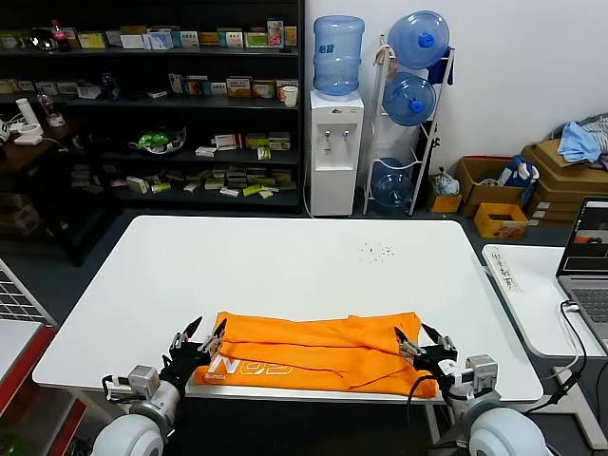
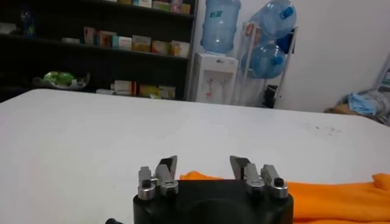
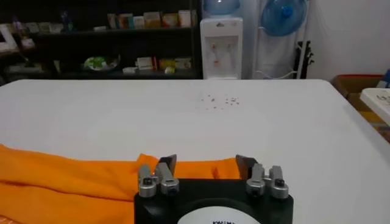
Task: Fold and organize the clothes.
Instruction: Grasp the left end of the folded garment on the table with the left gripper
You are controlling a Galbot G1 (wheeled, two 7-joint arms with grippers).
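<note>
The bright orange T-shirt (image 1: 318, 353) lies folded into a long flat band along the near edge of the white table (image 1: 294, 266), its white lettering facing up near its left end. My left gripper (image 1: 201, 335) is open and empty, at the shirt's left end; the shirt shows past it in the left wrist view (image 2: 329, 198). My right gripper (image 1: 420, 339) is open and empty, at the shirt's right end; the shirt lies under and beyond its fingers in the right wrist view (image 3: 79, 182).
A small scatter of dark specks (image 1: 378, 251) lies on the far right part of the table. A second white desk with a laptop (image 1: 589, 261) stands to the right. Shelves, a water dispenser (image 1: 336, 152) and boxes stand behind.
</note>
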